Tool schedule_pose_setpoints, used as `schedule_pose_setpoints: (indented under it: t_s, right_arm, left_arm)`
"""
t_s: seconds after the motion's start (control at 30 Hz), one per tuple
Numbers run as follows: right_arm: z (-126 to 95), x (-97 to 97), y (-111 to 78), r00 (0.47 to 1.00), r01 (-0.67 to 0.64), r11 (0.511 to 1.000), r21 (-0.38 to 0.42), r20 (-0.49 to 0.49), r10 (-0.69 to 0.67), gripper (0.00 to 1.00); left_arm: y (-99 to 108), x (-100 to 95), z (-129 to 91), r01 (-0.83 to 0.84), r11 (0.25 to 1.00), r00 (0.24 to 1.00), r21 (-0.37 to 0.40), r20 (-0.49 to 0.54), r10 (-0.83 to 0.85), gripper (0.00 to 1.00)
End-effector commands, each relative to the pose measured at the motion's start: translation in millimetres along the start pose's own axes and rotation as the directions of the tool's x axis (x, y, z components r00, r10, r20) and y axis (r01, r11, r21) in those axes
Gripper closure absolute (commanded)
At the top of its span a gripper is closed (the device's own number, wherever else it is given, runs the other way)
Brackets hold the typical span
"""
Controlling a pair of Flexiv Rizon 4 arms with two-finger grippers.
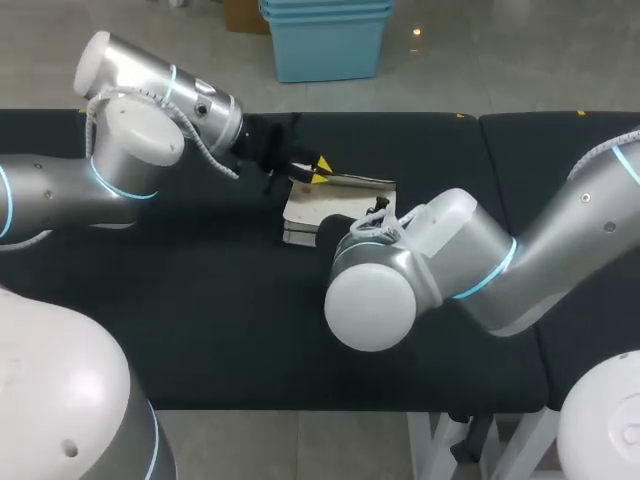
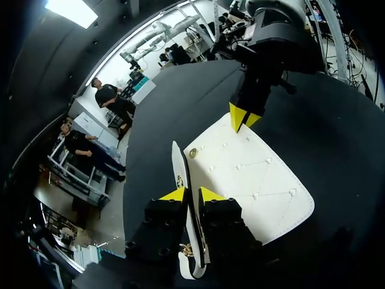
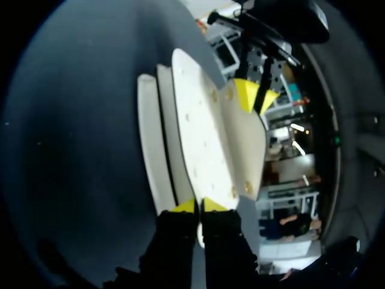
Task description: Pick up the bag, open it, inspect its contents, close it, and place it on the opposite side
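Bag (image 1: pixel 340 208) lies mid-table between my arms, left gripper (image 1: pixel 318 170) at its far edge. Left wrist: I'm pinching the raised flap (image 2: pixel 179 165); right gripper (image 2: pixel 243 115) opposite. Right wrist: fingers clamp the bag's near edge, its long axis running ahead.

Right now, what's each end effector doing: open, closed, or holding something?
Left end effector: closed on the bag, gripping its raised flap.
Right end effector: closed on the bag's opposite edge.

Overhead plus wrist close-ups, same bag (image 1: pixel 305 210)
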State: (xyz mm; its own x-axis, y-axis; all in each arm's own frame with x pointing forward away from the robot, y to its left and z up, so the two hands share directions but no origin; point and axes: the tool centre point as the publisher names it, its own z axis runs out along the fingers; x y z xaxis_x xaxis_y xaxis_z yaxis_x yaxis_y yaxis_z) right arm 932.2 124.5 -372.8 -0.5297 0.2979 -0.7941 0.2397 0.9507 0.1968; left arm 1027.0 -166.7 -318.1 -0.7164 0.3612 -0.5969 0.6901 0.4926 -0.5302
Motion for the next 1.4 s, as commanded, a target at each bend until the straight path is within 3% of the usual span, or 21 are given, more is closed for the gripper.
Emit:
schedule_pose_setpoints:
  t_s: [0.03, 0.1, 0.13, 0.17, 0.37, 0.73, 1.4]
  right_arm:
    - [2.0, 4.6, -3.2, 1.000, -0.001, 0.996, -0.087, 0.014, 0.002, 1.00]
    - [2.0, 4.6, -3.2, 1.000, -0.001, 0.996, -0.087, 0.014, 0.002, 1.00]
    - [2.0, 4.6, -3.2, 1.000, -0.001, 0.996, -0.087, 0.014, 0.002, 1.00]
    - [2.0, 4.6, -3.2, 1.000, -0.001, 0.996, -0.087, 0.014, 0.002, 1.00]
    - [2.0, 4.6, -3.2, 1.000, -0.001, 0.996, -0.087, 0.014, 0.002, 1.00]
    - [2.0, 4.6, -3.2, 1.000, -0.001, 0.996, -0.087, 0.014, 0.002, 1.00]
    - [2.0, 4.6, -3.2, 1.000, -0.001, 0.996, -0.087, 0.014, 0.002, 1.00]
  left_arm:
    - [4.9, -2.3, 2.5, 0.009, 1.000, 1.000, -0.008, 0.008, -0.009, 0.75]
    - [7.5, -3.4, 3.2, 0.013, 1.000, 1.000, -0.019, 0.016, -0.013, 0.78]
    - [8.3, -3.5, 3.5, 0.017, 1.000, 1.000, -0.020, 0.019, -0.016, 0.85]
    - [8.8, -3.7, 3.5, 0.022, 1.000, 1.000, -0.021, 0.023, -0.021, 1.00]
    - [9.5, -0.5, 4.0, 0.012, 0.999, 0.999, -0.030, 0.039, -0.011, 1.00]
    - [14.6, 31.1, 14.0, -0.024, 0.999, 0.996, -0.028, 0.081, 0.026, 1.00]
    - [12.7, 46.0, 15.1, -0.111, 0.994, 0.975, -0.016, 0.191, 0.112, 1.00]
